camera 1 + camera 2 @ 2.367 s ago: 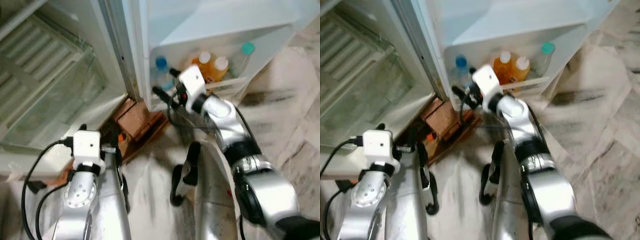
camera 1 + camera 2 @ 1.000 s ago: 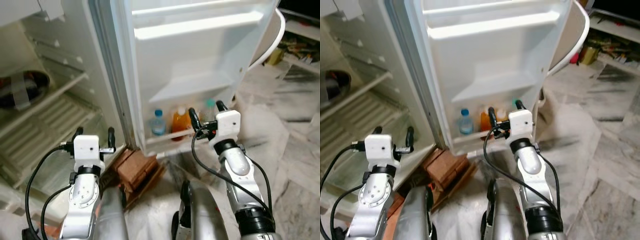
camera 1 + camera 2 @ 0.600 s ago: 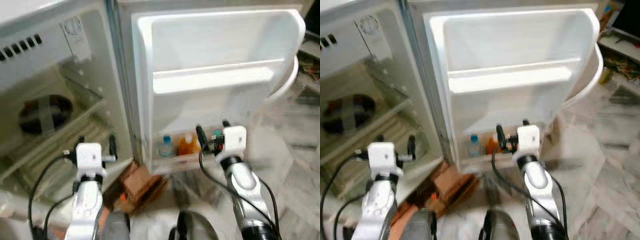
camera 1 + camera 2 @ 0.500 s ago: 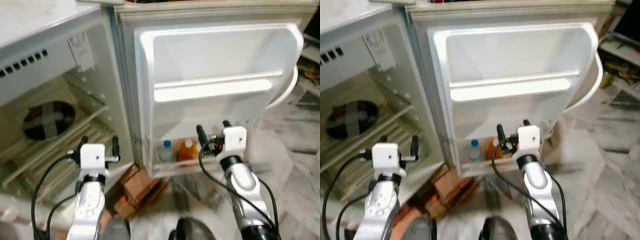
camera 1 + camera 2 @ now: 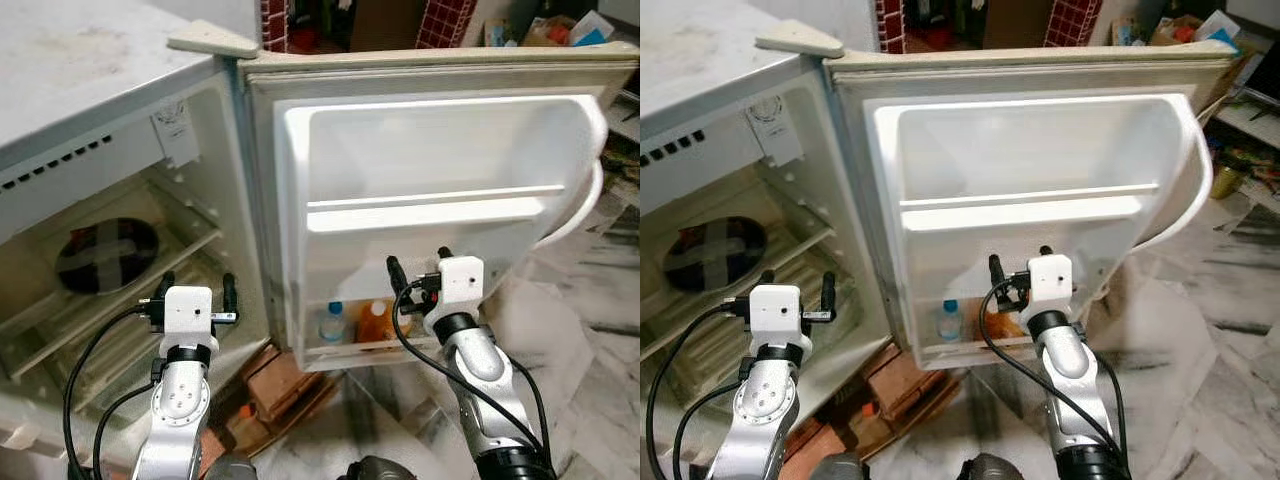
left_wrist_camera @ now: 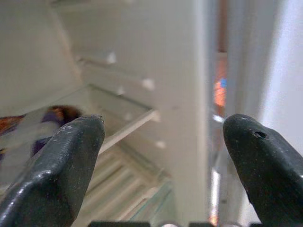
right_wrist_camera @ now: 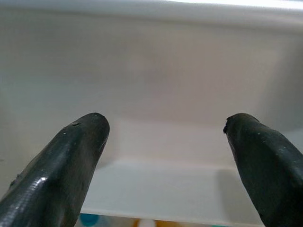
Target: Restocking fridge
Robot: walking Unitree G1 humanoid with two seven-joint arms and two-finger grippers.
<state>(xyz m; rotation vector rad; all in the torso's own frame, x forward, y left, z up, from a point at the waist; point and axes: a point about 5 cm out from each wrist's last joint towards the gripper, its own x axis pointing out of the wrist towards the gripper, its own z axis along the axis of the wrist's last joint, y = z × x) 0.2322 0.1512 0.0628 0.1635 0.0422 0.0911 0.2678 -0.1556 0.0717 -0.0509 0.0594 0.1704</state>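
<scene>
The fridge stands open, its door [image 5: 440, 170] swung out to the right. In the door's bottom shelf stand a blue-capped water bottle [image 5: 332, 322] and an orange bottle [image 5: 374, 322]. My right gripper [image 5: 418, 264] is open and empty, held just in front of that shelf and above the bottles, facing the door's middle shelf [image 7: 161, 184]. On the other side my left gripper [image 5: 197, 287] is open and empty, raised before the fridge's main compartment [image 6: 118, 127]. A dark round dish with crossed grey tape [image 5: 108, 250] sits on an inner shelf.
Brown cardboard boxes [image 5: 285, 385] lie on the floor under the door's hinge side. A white curved chair back [image 5: 580, 205] stands behind the door at the right. Marbled floor [image 5: 590, 340] stretches to the right. The fridge top [image 5: 80, 70] is grey.
The camera has risen and tilted up, so the whole fridge door and top now show. My right gripper has drawn back from the bottles in the bottom shelf; both grippers stay open.
</scene>
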